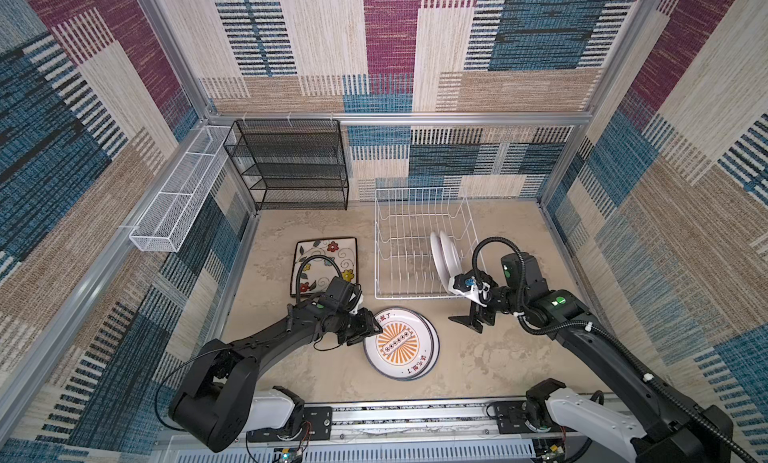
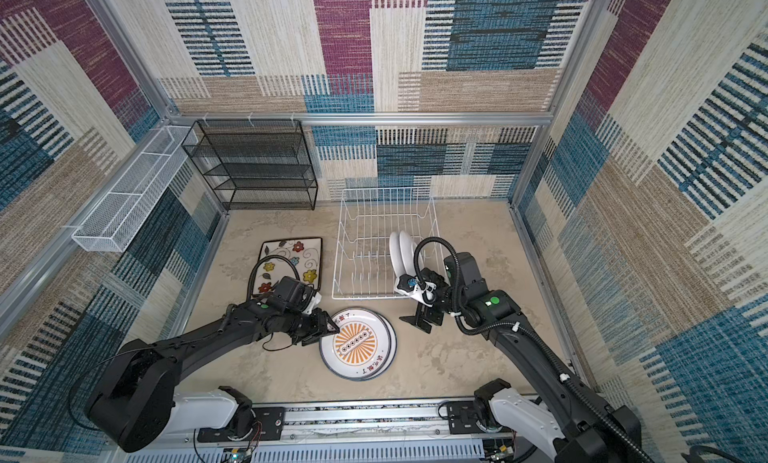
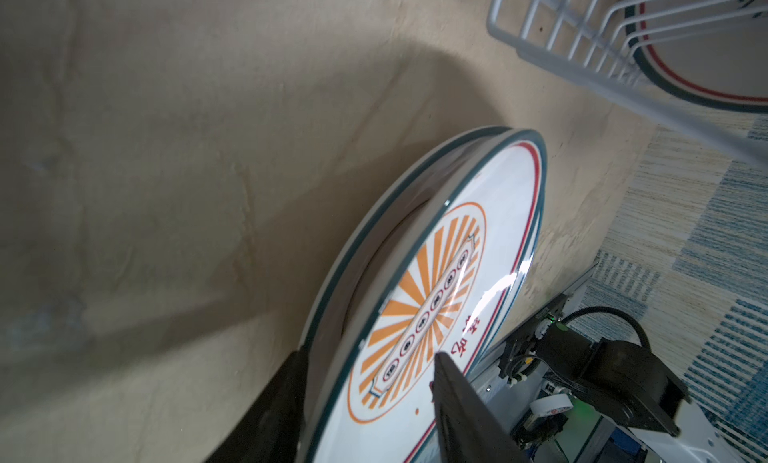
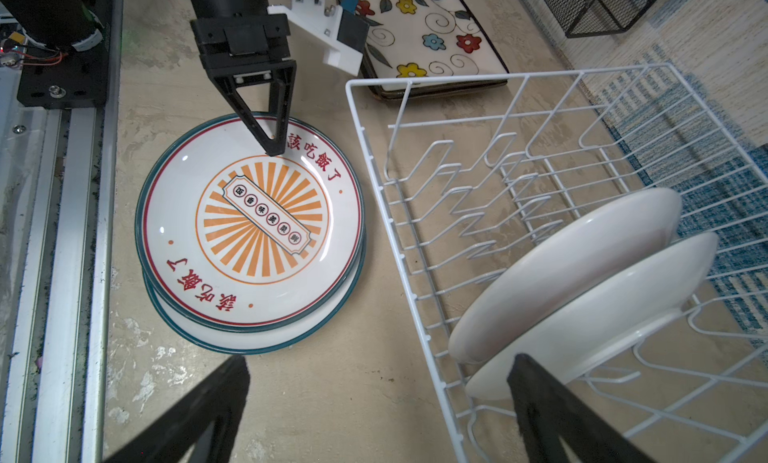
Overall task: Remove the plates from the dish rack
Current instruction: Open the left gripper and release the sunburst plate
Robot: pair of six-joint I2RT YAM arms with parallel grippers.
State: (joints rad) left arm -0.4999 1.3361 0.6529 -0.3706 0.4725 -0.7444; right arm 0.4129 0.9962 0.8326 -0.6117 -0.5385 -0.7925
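The white wire dish rack (image 1: 415, 216) (image 2: 351, 249) stands at the back right of the table. Two round white plates (image 1: 444, 257) (image 4: 582, 282) stand on edge near its front right corner. On the table in front lies a stack of two round sunburst plates (image 1: 401, 344) (image 4: 249, 224). My left gripper (image 1: 372, 328) (image 3: 370, 355) is open with the stack's left rim between its fingers, one fingertip (image 4: 274, 149) over the top plate's face. A square flowered plate (image 1: 324, 265) lies face up left of the rack. My right gripper (image 1: 469, 321) (image 4: 379, 357) hangs wide open at the rack's front right corner, holding nothing.
A black mesh shelf unit (image 1: 291, 166) stands against the back wall. A long white mesh basket (image 1: 174, 199) hangs on the left wall. The arms' mounting rail (image 1: 415, 415) runs along the front edge. Patterned walls enclose the table on three sides.
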